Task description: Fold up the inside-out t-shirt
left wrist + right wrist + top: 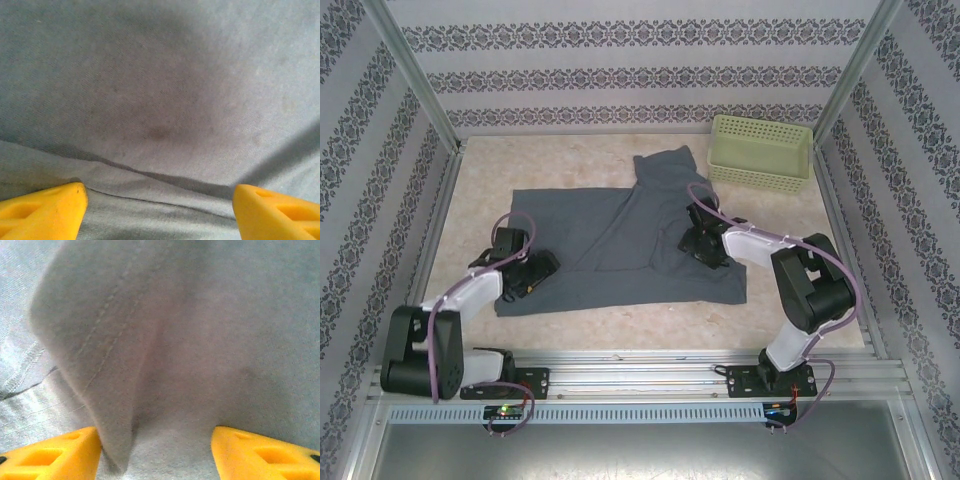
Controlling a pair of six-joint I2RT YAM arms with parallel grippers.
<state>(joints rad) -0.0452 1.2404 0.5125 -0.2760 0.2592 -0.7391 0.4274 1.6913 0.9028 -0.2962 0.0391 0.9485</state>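
Observation:
The inside-out t-shirt (610,235) lies mostly flat on the table, slate grey, with one part reaching up toward the back. My left gripper (538,270) rests low over its left lower part. In the left wrist view the left gripper (160,215) is open, its yellow fingertips (45,212) wide apart over flat cloth (160,100) crossed by a seam line. My right gripper (699,246) is down on the shirt's right side. In the right wrist view the right gripper (157,455) is open, and a raised fold of cloth (100,365) stands just inside its left fingertip (55,457).
A pale yellow-green perforated basket (760,152) stands at the back right, close to the shirt's upper part. Patterned walls with metal posts close in the table (480,170) on three sides. Bare tabletop lies in front of the shirt's near hem.

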